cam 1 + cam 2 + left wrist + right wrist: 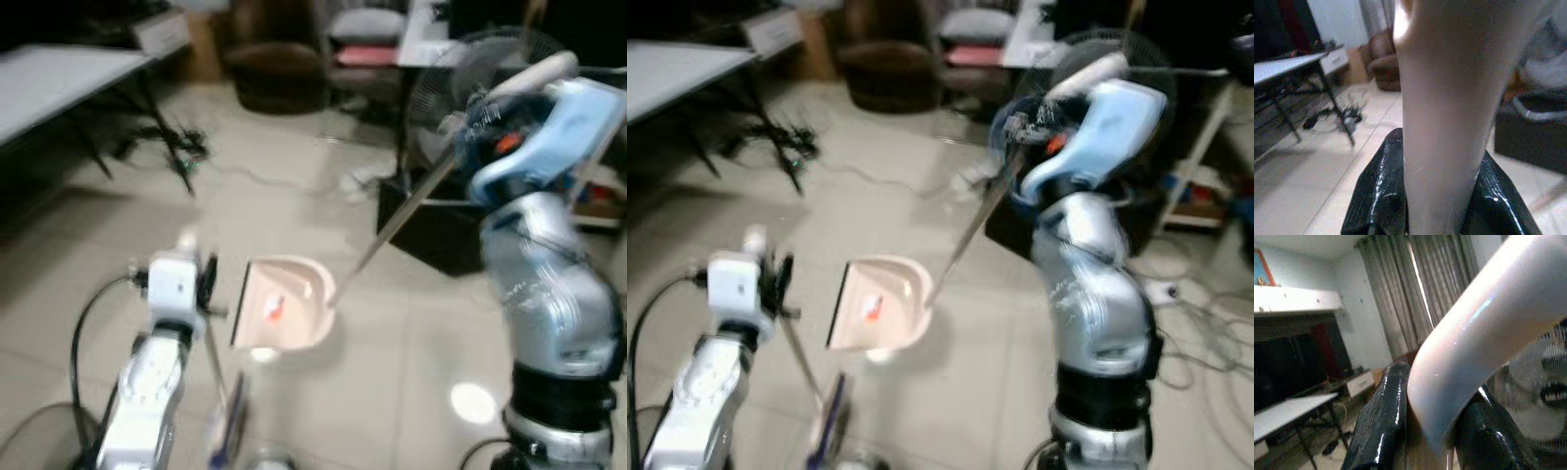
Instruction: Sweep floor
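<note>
A pale pink dustpan is held tilted above the tiled floor with a small red scrap in it. Its long thin handle slants up to my right gripper, raised high at the right. In the right wrist view, my right gripper is shut on the white handle grip. My left gripper, just left of the dustpan, is shut on the broom handle, whose black fingers clamp both sides. The broom stick runs down to blurred bristles.
A white folding table stands at the far left with tangled cables under it. A brown armchair is at the back. A standing fan and a black box are behind the dustpan handle. Loose cables lie at the right.
</note>
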{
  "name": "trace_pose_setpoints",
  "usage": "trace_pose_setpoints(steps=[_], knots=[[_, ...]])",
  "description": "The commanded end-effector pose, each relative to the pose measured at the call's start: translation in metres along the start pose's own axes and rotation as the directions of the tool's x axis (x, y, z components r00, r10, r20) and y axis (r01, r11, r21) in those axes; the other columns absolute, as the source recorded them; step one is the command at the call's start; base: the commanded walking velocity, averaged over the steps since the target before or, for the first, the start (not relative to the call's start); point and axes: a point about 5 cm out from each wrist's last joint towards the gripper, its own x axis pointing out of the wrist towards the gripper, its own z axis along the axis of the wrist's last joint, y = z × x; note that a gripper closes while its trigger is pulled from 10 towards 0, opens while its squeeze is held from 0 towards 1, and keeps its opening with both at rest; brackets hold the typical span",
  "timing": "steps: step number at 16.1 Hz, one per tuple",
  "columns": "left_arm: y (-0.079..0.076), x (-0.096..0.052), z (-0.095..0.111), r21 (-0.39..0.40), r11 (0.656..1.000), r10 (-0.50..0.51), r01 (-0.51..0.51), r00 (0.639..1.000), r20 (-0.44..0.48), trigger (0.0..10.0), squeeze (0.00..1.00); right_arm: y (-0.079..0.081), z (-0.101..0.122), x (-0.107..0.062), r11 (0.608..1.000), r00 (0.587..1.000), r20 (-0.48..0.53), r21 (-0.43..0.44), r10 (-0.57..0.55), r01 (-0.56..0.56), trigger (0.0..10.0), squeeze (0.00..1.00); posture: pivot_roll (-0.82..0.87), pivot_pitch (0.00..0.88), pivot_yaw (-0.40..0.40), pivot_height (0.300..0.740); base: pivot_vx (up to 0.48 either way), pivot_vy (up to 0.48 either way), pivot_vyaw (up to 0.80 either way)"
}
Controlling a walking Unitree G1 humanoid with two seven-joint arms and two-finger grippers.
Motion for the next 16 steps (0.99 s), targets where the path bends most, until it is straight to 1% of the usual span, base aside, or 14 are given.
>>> trace_pose_setpoints(steps=[1,2,4,5,6,7,8,11,12,16], knots=[[0.004,0.009,0.017,0.042,0.999,0.008,-0.010,0.998,0.055,10.0,0.00,-0.004,-0.008,-0.003,0.993,1.000,-0.006,-0.114,-0.018,0.017,10.0,0.00,0.00,0.039,0.099,0.740,0.000,0.000,0.00],[0.003,0.014,0.026,0.044,0.999,0.005,-0.009,0.997,0.083,10.0,0.00,-0.010,-0.022,-0.008,0.977,0.998,-0.042,-0.213,-0.037,0.027,10.0,0.00,0.00,0.041,0.099,0.740,0.000,0.000,0.00],[0.001,0.019,0.036,0.056,0.998,-0.001,-0.005,0.993,0.118,10.0,0.00,-0.019,-0.039,-0.016,0.962,0.993,-0.084,-0.269,-0.078,0.052,10.0,0.00,0.00,0.044,0.102,0.740,0.000,0.000,0.00],[0.000,0.024,0.043,0.063,0.998,-0.010,0.001,0.990,0.140,10.0,0.00,-0.025,-0.049,-0.021,0.943,0.989,-0.097,-0.325,-0.113,0.076,10.0,0.00,0.00,0.045,0.104,0.740,0.000,0.000,0.00],[0.000,0.028,0.050,0.059,0.998,-0.006,-0.004,0.987,0.161,10.0,0.00,-0.032,-0.055,-0.026,0.915,0.984,-0.083,-0.387,-0.157,0.113,10.0,0.00,0.00,0.046,0.106,0.740,0.000,0.000,0.00],[0.000,0.030,0.052,0.057,0.998,-0.004,-0.006,0.986,0.166,10.0,0.00,-0.034,-0.057,-0.027,0.908,0.983,-0.079,-0.401,-0.165,0.121,10.0,0.00,0.00,0.046,0.106,0.740,0.000,0.000,0.00],[-0.001,0.033,0.053,0.060,0.998,-0.004,-0.006,0.985,0.171,10.0,0.00,-0.036,-0.062,-0.030,0.912,0.982,-0.084,-0.392,-0.168,0.122,10.0,0.00,0.00,0.048,0.107,0.740,0.000,0.000,0.00],[-0.004,0.038,0.052,0.065,0.998,-0.013,0.002,0.986,0.166,10.0,0.00,-0.033,-0.072,-0.036,0.914,0.985,-0.100,-0.395,-0.144,0.093,10.0,0.00,-0.01,0.050,0.112,0.740,0.000,0.000,0.00],[-0.009,0.042,0.051,0.061,0.998,-0.020,0.010,0.987,0.159,10.0,0.00,-0.030,-0.079,-0.041,0.916,0.985,-0.115,-0.394,-0.126,0.071,10.0,0.00,-0.01,0.053,0.116,0.740,0.000,0.277,0.00],[-0.018,0.047,0.048,0.062,0.997,-0.051,0.042,0.989,0.141,10.0,0.00,-0.024,-0.093,-0.047,0.937,0.981,-0.174,-0.348,-0.090,0.024,10.0,0.00,-0.01,0.058,0.123,0.740,0.000,0.275,0.00]])
